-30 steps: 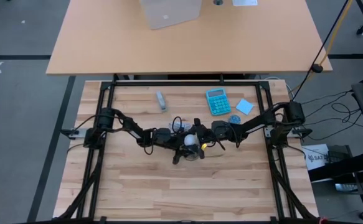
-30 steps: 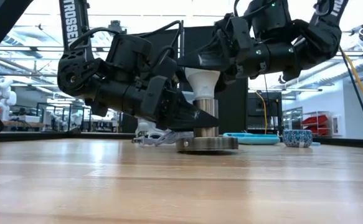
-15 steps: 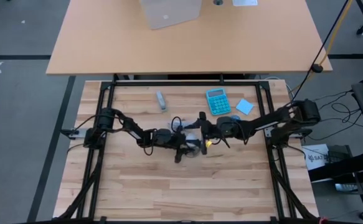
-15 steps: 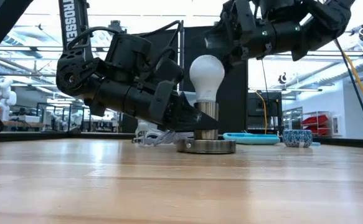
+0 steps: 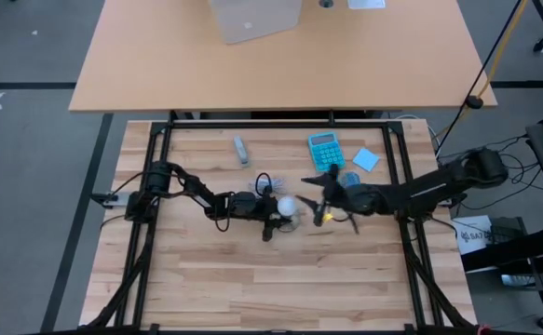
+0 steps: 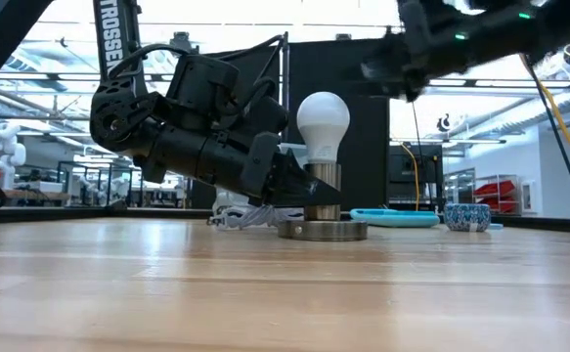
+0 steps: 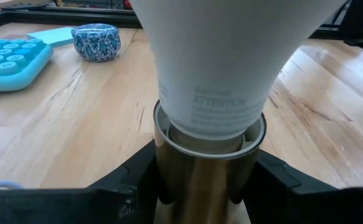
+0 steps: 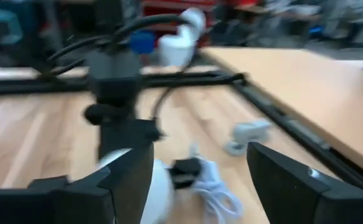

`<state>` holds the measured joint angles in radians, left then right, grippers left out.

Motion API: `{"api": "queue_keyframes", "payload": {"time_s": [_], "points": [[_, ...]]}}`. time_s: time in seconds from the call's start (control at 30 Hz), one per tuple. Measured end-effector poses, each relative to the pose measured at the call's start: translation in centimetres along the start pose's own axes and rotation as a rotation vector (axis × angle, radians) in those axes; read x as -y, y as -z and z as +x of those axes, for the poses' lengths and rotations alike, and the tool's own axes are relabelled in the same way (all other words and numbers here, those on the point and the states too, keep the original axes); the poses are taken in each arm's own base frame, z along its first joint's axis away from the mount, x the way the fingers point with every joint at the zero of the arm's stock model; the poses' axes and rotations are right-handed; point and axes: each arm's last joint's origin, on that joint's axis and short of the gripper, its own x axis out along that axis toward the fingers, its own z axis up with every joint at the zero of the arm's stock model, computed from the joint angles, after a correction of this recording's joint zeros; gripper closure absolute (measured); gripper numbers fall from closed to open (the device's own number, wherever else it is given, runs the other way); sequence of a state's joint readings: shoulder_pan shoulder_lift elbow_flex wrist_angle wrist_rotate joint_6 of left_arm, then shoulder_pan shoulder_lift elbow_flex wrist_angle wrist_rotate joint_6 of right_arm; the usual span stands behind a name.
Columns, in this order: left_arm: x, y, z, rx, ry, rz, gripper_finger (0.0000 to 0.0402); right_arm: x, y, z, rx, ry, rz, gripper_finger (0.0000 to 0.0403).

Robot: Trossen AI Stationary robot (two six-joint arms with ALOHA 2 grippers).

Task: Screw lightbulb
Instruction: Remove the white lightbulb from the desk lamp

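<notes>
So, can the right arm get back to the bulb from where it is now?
Probably yes. The bulb stands upright in the socket with its round head bare. The left gripper holds only the socket below, and the right gripper is close beside, jaws open.
</notes>
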<state>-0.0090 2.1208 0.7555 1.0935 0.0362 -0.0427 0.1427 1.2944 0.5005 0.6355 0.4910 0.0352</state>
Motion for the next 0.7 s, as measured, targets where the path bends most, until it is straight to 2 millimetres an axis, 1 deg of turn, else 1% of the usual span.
{"api": "queue_keyframes", "payload": {"time_s": [0.1,0.17,0.27,0.33,0.4,0.47,0.6,0.7], "points": [[0.0,0.0,0.0,0.0,0.003,0.001,0.0225,0.9,2.0,-2.4,0.066,0.108,0.052,0.0164],[0.0,0.0,0.0,0.0,0.004,0.001,0.0225,1.7,3.9,-4.0,0.09,0.161,0.11,0.0169],[0.0,0.0,0.0,0.0,0.003,0.001,0.0225,2.8,6.3,-5.6,0.112,0.156,0.253,0.0174],[0.0,0.0,0.0,0.0,-0.005,0.001,0.0225,3.0,7.4,-6.0,0.09,0.107,0.315,0.0174],[0.0,0.0,0.0,0.001,-0.009,0.001,0.0225,2.8,7.5,-6.0,0.076,0.065,0.351,0.0174],[-0.2,0.0,0.0,0.005,-0.015,-0.002,0.0225,2.6,7.7,-5.9,0.064,0.048,0.348,0.0172],[-0.6,-0.2,0.1,0.01,-0.048,-0.009,0.0225,1.9,6.5,-5.0,0.082,0.031,0.27,0.0159],[-1.0,-0.4,0.3,0.016,-0.108,-0.012,0.0225,1.4,5.8,-4.1,0.065,0.016,0.207,0.0137]]}}
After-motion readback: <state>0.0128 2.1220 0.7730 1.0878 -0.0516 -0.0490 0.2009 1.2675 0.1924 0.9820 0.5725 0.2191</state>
